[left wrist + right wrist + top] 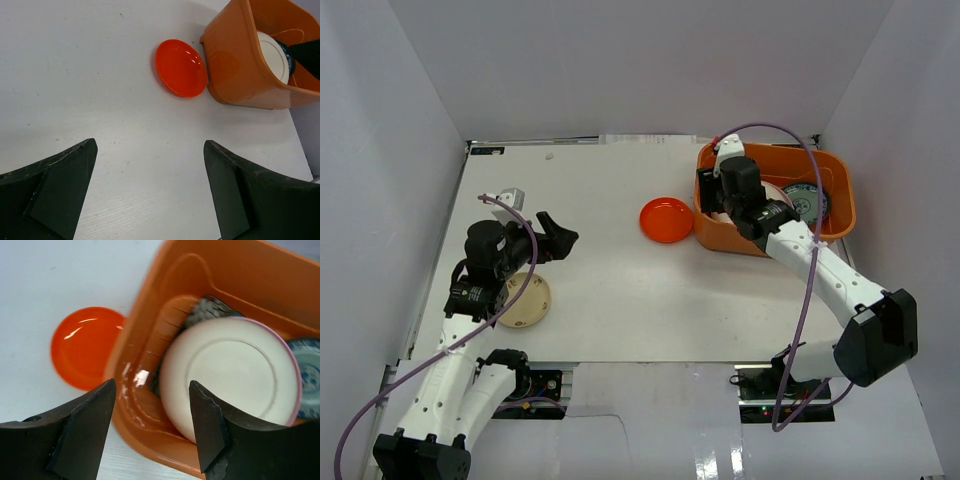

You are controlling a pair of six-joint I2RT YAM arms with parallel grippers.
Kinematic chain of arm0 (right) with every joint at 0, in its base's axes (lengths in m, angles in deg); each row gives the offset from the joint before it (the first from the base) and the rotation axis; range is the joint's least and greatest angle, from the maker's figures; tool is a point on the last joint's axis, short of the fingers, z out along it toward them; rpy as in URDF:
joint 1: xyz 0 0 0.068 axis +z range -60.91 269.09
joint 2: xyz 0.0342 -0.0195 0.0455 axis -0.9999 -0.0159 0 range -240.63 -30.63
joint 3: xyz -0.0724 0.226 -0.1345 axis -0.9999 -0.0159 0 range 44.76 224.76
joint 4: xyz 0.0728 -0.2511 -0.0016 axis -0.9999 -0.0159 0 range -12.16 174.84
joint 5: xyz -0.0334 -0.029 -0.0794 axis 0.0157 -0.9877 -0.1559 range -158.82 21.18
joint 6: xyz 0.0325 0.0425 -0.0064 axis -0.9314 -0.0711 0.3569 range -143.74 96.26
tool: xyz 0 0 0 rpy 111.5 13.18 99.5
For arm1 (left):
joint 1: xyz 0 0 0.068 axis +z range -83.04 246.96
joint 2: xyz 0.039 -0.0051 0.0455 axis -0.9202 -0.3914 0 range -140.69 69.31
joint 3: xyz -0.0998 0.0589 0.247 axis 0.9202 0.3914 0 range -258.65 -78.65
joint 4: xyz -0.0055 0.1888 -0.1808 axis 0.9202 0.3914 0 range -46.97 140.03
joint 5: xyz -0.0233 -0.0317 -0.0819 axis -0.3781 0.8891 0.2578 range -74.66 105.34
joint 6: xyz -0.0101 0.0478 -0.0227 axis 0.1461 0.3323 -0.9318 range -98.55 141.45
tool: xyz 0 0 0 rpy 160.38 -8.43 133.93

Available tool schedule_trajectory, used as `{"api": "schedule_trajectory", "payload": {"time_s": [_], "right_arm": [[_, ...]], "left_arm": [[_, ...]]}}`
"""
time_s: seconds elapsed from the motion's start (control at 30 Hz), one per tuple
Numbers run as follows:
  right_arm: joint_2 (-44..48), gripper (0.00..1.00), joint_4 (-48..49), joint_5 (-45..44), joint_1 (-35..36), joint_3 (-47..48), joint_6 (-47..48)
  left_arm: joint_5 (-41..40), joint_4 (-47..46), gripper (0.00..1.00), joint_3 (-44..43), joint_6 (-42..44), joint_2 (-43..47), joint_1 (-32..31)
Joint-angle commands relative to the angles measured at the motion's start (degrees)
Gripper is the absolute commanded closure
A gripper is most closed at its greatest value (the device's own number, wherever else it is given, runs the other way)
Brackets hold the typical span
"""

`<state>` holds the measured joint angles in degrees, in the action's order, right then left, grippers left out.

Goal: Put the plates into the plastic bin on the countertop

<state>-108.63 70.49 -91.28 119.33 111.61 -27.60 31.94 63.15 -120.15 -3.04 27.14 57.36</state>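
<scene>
1. Right wrist view: the right claw [150,390] is spread and holds nothing. It hangs over the near-left corner of the plastic bin [240,270].
2. Directly under it in the bin lies the pink plate [235,375], tilted, with its pale face towards the camera. A dark flowered plate [205,310] shows from beneath it, and the blue-green dish [310,385] lies at its right.
3. The orange-red dish [85,347] lies flat on the tabletop [620,300], just outside the bin's left wall, near it or touching; which cannot be told. From the right claw it lies to the left, with that wall between them.
4. Left wrist view: the left claw [150,145] is also spread and empty. It hangs above bare tabletop and faces the dish, which lies ahead and slightly right, well apart.
5. Judgement: the right claw is the nearer, but it must clear the bin rim first. The left claw has an open path. The dish is round, so no long axis governs the grip; its low rim calls for an edge pinch.
6. The cream plate [528,302] lies flat beside the left arm, behind its claw and partly covered by the arm. Only the left arm is near it.
7. Risk: a push on the dish could drive it against the bin wall.
</scene>
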Motion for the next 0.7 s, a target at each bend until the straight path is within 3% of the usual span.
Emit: {"api": "schedule_trajectory", "payload": {"time_s": [0.0,0.17,0.5,0.67], "right_arm": [[-1.2,0.33,4.1,13.1,5.7,1.9,7.9],[-13.1,0.33,-2.2,7.8,15.9,7.1,16.2],[-33.3,0.23,-1.6,6.8,16.4,15.2,19.9],[-40.2,0.36,0.2,2.8,16.4,18.2,19.9]], "left_arm": [[0.3,-0.5,0.02,-0.6,0.1,0.4,-0.2],[-3.8,-0.5,0.02,-2.0,-0.3,1.9,-0.2],[-15.7,2.8,0.02,-3.8,-0.4,4.6,-0.1],[-15.7,3.3,0.02,-3.7,-0.2,4.9,-0.1]]}}
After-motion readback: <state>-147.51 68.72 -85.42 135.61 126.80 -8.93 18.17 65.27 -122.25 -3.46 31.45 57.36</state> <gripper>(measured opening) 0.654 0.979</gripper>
